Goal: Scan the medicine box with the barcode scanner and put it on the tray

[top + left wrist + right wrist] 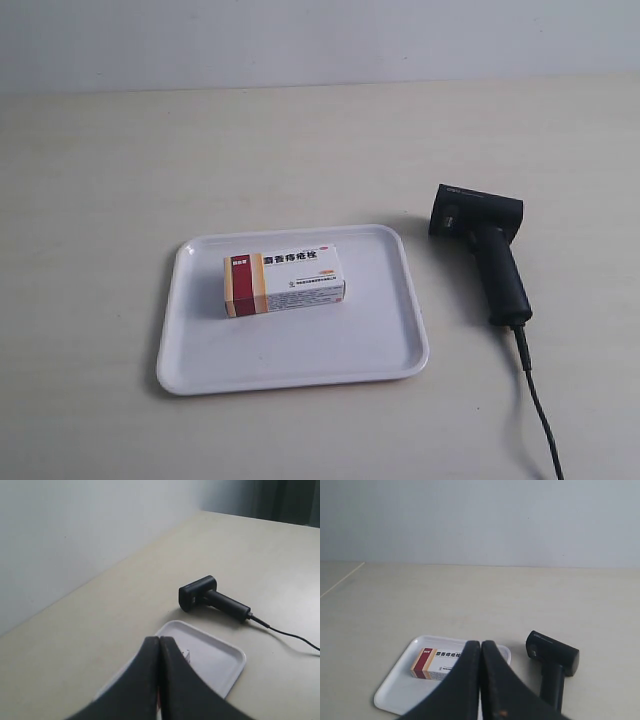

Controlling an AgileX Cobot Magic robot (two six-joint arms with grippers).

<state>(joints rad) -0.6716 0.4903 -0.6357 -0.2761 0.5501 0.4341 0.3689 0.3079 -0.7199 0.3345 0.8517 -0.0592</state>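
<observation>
The white medicine box (285, 279) with its dark red and orange band lies flat in the middle of the white tray (390, 340). The black barcode scanner (483, 240) lies on the table just beside the tray, cable trailing toward the front edge. No arm shows in the exterior view. In the right wrist view my right gripper (480, 643) is shut and empty, held well back from the box (432, 663), tray (395, 692) and scanner (553, 662). My left gripper (159, 640) is shut and empty, held well back from the tray (220, 662); the scanner (210, 598) lies beyond, and the box is almost wholly hidden behind its fingers.
The scanner's black cable (540, 410) runs off the front of the pale table (200, 160). A plain wall (320, 40) stands behind the table.
</observation>
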